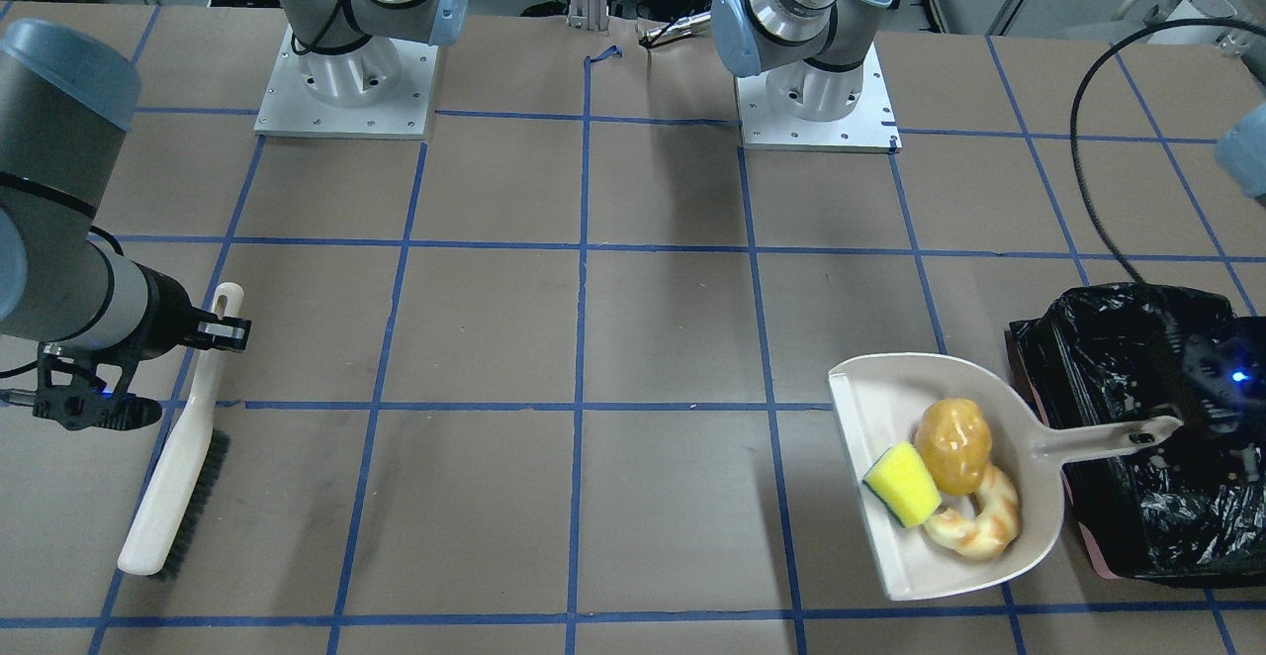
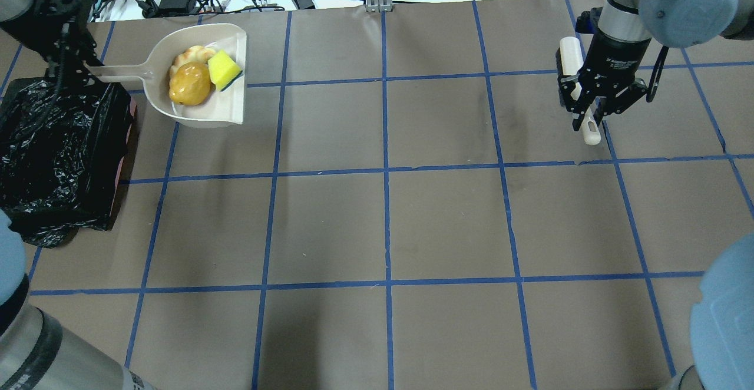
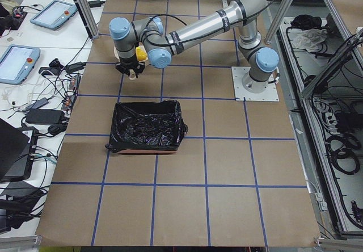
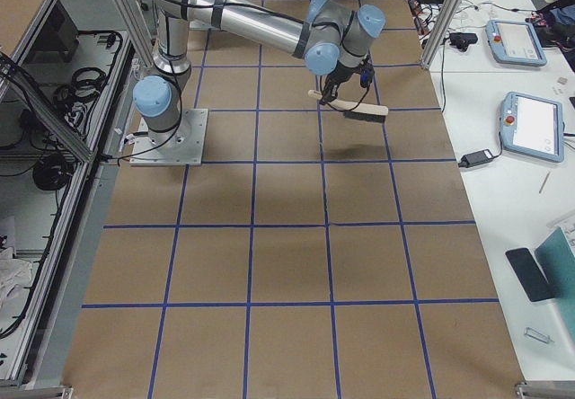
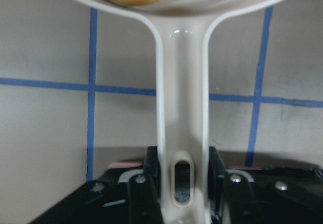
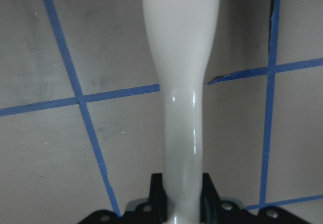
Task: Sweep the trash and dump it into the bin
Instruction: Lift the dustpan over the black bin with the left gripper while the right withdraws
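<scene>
Closest to the left wrist lens, the left tool [image 5: 184, 176] is closed on the slotted end of the beige dustpan [image 2: 206, 110] handle, one black finger pressed to each side of it. From there the handle runs out to the pan, which sits near the desk's [image 2: 377, 231] far edge by the far-left corner, its open mouth turned toward the middle of the desk. All three pieces of trash lie inside it: the golden-brown potato [image 1: 952, 444] in the middle, the yellow sponge [image 1: 902, 484] touching it on the mouth side, and the tan croissant [image 1: 984, 526] curled against the pan's back wall, touching the potato. The bin [image 2: 53, 154], lined with crinkly black plastic, stands at the left edge just beside the pan, and the handle's end overlaps its rim in the front-facing view (whether the pan rests on the desk or is lifted I cannot tell).

At the other end, the right tool [image 6: 182, 199] is clamped on the narrow neck of the white brush [image 1: 173, 482] handle, fingers tight on both sides. The brush lies near the right edge, well apart from the pan, its dark bristles toward the far edge.
</scene>
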Robot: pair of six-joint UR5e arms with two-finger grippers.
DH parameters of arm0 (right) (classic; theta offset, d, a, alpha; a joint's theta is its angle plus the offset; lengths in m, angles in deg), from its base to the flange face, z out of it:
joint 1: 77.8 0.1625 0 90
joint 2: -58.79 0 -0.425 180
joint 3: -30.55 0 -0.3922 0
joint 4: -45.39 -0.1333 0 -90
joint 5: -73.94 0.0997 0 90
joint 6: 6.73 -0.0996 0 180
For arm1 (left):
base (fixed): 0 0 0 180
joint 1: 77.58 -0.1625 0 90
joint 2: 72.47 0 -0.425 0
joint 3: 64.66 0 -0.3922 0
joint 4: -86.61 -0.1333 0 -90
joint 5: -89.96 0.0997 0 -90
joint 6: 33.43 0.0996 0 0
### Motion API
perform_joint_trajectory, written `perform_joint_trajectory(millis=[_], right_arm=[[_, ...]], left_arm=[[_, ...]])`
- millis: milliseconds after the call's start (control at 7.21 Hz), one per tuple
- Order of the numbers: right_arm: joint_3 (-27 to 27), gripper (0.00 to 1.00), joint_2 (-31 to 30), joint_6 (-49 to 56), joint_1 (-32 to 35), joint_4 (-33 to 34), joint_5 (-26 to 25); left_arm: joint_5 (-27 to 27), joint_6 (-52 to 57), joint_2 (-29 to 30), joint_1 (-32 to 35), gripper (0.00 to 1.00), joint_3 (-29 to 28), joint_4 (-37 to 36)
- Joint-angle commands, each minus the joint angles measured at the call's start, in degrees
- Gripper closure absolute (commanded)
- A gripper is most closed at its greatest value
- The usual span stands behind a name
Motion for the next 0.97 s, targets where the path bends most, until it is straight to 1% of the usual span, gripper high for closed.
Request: perform_joint_trajectory(millis=[0, 139, 277, 416, 555, 694, 832], right_arm=[[-6.5, 1.00, 0.0, 9.4, -4.9, 10.2, -0.6], [-7.5, 1.00, 0.1, 11.7, -7.2, 10.3, -0.2], [-7.6, 1.00, 0.3, 14.5, -7.8, 11.4, -0.3], [-7.6, 1.00, 1.7, 14.6, -7.8, 14.1, -0.5], [-7.6, 1.00, 2.4, 14.7, -7.8, 14.3, -0.3], [-7.5, 1.00, 2.9, 14.8, -7.8, 15.1, -0.5], [-7.5, 1.00, 3.8, 14.6, -8.0, 15.5, -0.6]], left_arm=[[0.5, 12.3, -1.1, -9.6, 0.95, -1.1, 1.9], [0.6, 17.4, -0.8, -13.7, 0.96, -2.6, 2.3], [1.8, 21.7, -0.2, -17.2, 0.97, -4.6, 2.9], [3.7, 25.4, 0.3, -19.0, 0.99, -6.5, 2.7], [5.4, 27.9, 0.7, -19.7, 1.00, -7.9, 2.4], [6.1, 31.2, 0.9, -20.0, 1.00, -8.6, 1.7], [8.1, 33.7, 1.5, -20.0, 1.00, -8.8, -1.1]])
